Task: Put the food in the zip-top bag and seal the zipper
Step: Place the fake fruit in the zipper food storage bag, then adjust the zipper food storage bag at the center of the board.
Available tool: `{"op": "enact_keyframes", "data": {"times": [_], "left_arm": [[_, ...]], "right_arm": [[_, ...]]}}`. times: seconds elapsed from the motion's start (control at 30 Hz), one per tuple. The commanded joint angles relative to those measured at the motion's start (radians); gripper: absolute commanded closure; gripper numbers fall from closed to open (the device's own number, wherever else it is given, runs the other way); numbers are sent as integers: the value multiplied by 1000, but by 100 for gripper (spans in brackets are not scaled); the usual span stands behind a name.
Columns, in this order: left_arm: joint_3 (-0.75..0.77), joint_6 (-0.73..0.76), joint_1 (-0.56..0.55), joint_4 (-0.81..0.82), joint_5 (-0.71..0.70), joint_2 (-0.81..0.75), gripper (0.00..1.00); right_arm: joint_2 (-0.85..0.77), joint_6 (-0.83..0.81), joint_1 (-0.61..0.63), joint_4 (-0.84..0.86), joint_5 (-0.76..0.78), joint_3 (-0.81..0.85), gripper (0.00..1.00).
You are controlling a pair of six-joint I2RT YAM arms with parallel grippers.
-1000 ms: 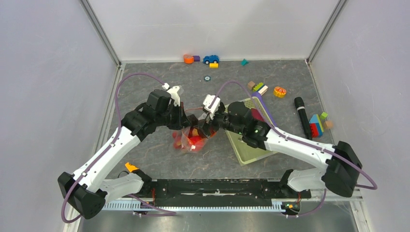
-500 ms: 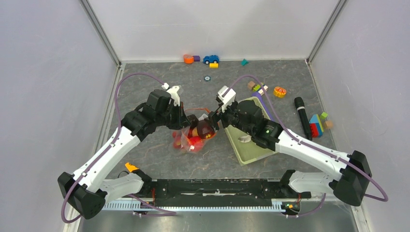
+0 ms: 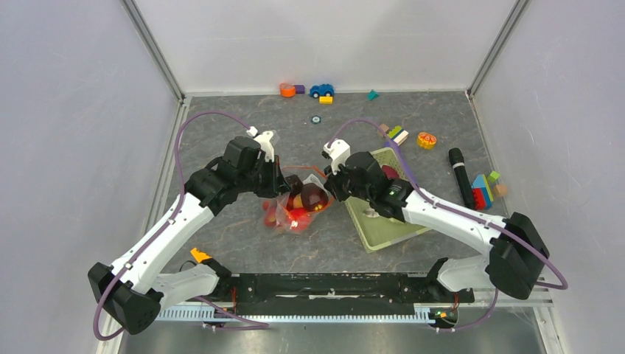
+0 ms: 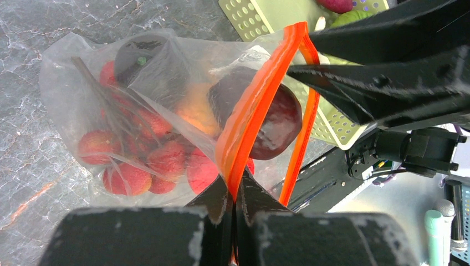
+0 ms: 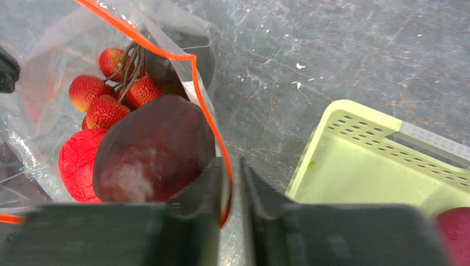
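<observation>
Our left hand (image 4: 234, 194) is clenched tight on the orange zipper (image 4: 260, 94), at one end of the bag's mouth. Our right hand (image 5: 230, 183) is closing on the same zipper at the other end, with the strip running down between its two fingers. The two hands face each other, and the mouth of the zip-top bag (image 4: 72, 77) is stretched between them.

The mouth is not shut. The two sides of the strip bow apart, and a big dark plum (image 4: 277, 119) sits right there between them. Deeper in the bag we see lots of little red fruits (image 4: 119, 177), all bunched up together.

The bag is in the middle of the grey tabletop (image 3: 243, 240). Just beside it, under our right arm, is the green basket (image 5: 366, 166), with one dark red fruit (image 5: 454, 230) in its corner. Past the basket lies a black microphone (image 3: 460, 177) and some blocks (image 3: 483, 190). A blue toy car (image 3: 321, 90) is way off by the back wall.
</observation>
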Motion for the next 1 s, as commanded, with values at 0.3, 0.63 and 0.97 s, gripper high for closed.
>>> {"op": "enact_keyframes", "data": {"times": [0.3, 0.63, 0.97], "left_arm": [[40, 36, -4, 23, -33, -21, 97], [61, 46, -1, -25, -202, -55, 96], [76, 50, -1, -63, -270, -9, 92]], "right_arm": [[20, -97, -3, -231, -234, 332, 100], [140, -118, -57, -572, -258, 666, 100], [189, -147, -79, -614, -323, 718, 100]]}}
